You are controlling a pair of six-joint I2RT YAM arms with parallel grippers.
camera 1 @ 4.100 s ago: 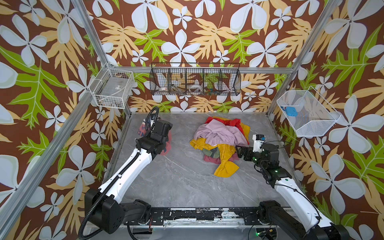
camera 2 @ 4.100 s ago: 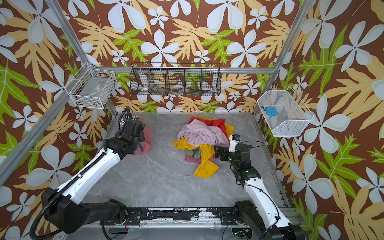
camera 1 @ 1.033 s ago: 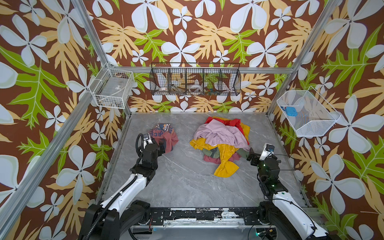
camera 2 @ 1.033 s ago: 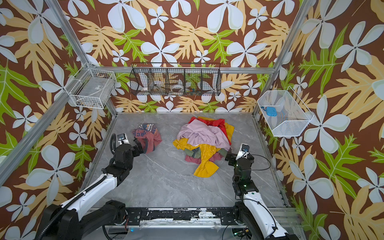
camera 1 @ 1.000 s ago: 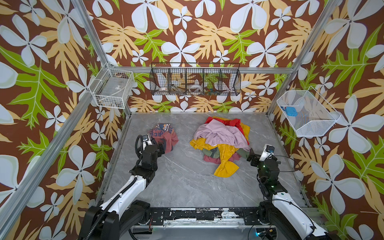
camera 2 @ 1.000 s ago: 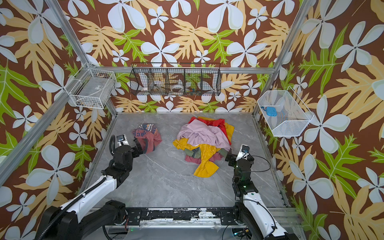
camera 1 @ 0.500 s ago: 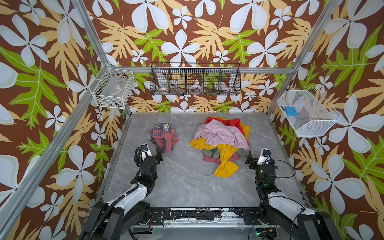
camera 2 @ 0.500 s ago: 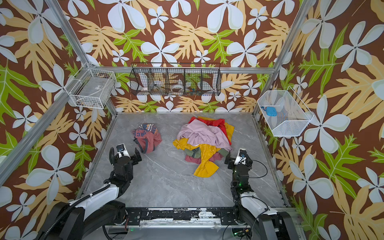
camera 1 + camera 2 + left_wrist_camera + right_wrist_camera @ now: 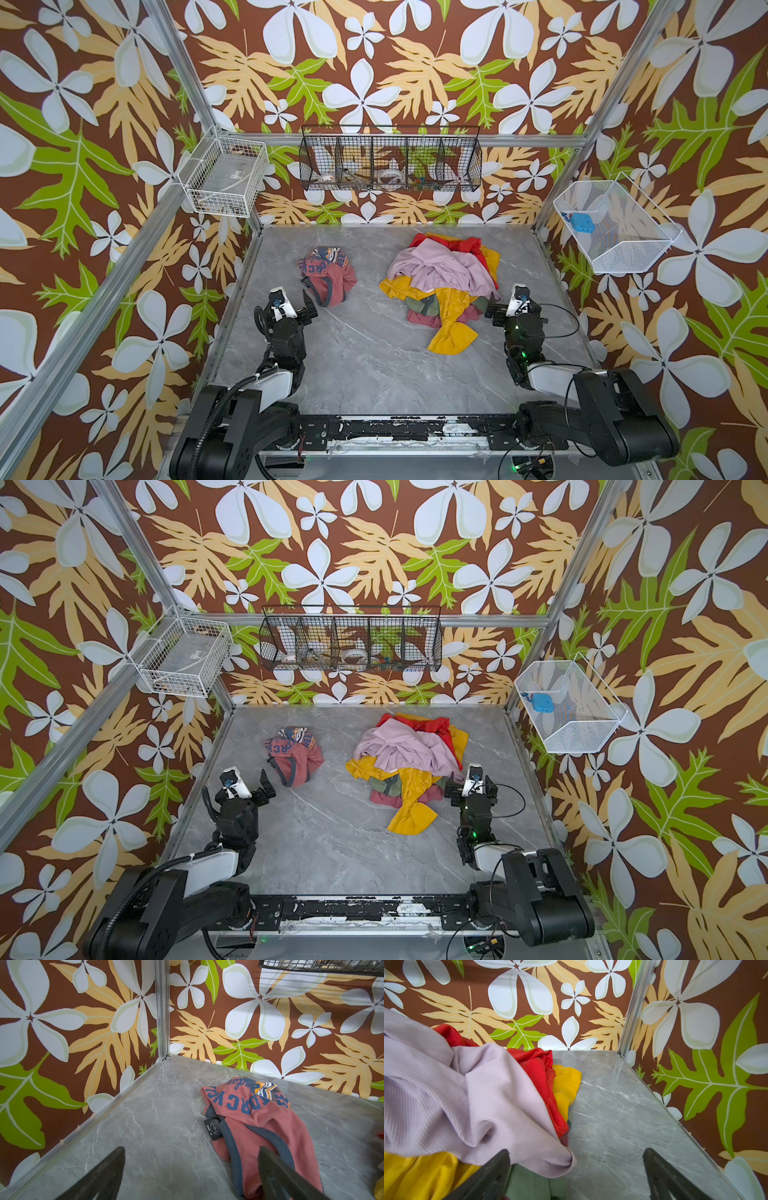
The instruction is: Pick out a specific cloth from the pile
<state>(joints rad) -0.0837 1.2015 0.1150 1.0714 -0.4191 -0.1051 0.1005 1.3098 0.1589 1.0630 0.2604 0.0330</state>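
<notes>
The cloth (image 9: 328,276) (image 9: 296,757), a salmon-pink T-shirt with navy lettering and dark neck trim, lies crumpled by itself on the table, left of the pile (image 9: 444,278) (image 9: 409,758). The pile is a heap of lilac, red, mustard and olive garments. My left gripper (image 9: 292,302) (image 9: 248,785) is open just in front of the cloth. In the left wrist view the cloth (image 9: 259,1126) has one finger over its near edge, with bare table between the jaws of the gripper (image 9: 192,1150). My right gripper (image 9: 513,305) (image 9: 471,787) (image 9: 576,1151) is open and empty at the pile's (image 9: 467,1095) right front edge.
The grey marble table (image 9: 374,357) is walled in by patterned panels and aluminium posts. A black wire basket (image 9: 390,160) hangs on the back wall. A white wire basket (image 9: 226,176) hangs at the left. Another white basket (image 9: 615,226) at the right holds a blue item.
Both arms have drawn back toward the front edge and folded low. The left gripper has come away from the cloth, which lies still. The right gripper has pulled back slightly from the pile.
</notes>
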